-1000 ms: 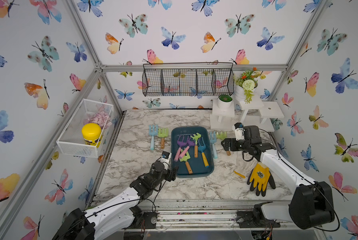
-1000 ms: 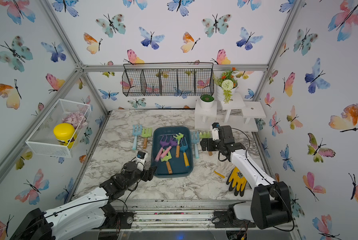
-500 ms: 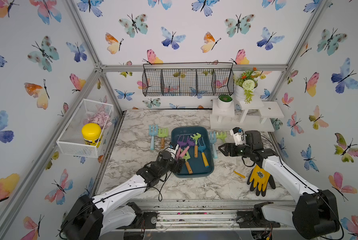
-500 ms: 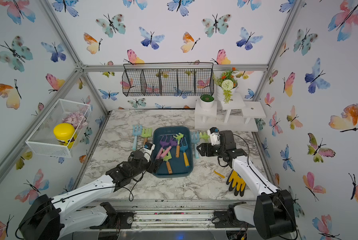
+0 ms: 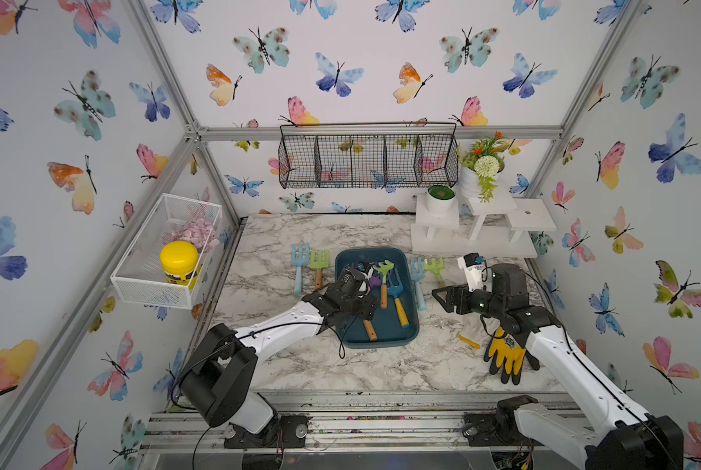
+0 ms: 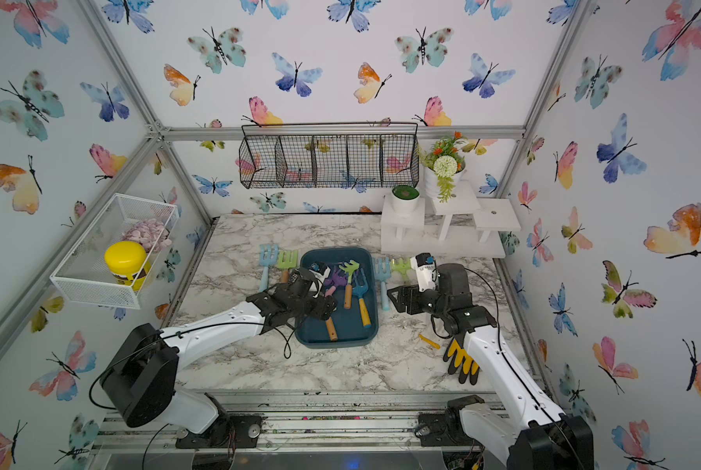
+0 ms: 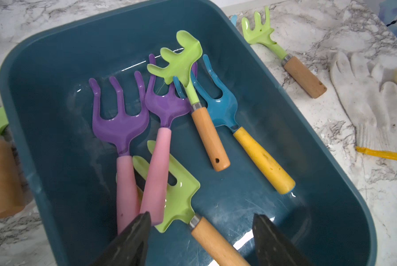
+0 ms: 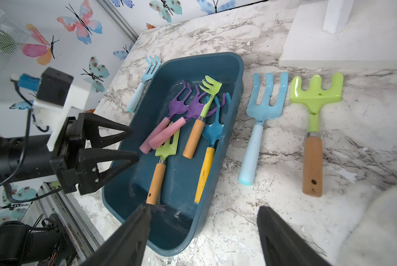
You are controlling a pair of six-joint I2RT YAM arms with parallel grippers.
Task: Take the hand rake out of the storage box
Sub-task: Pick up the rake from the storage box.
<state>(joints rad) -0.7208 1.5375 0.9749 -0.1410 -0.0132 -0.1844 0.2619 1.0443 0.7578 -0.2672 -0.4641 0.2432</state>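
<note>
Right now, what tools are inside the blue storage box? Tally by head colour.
Purple-headed forks: 2
Green-headed rakes: 2
Blue-headed fork: 1
Total in the storage box: 5

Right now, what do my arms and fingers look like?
Both the left arm and right arm have white shells with black joints. The fingers are black, pointed triangles with cut-out centres. Thin black cables run along each arm; a white bracket carries each wrist camera.
</note>
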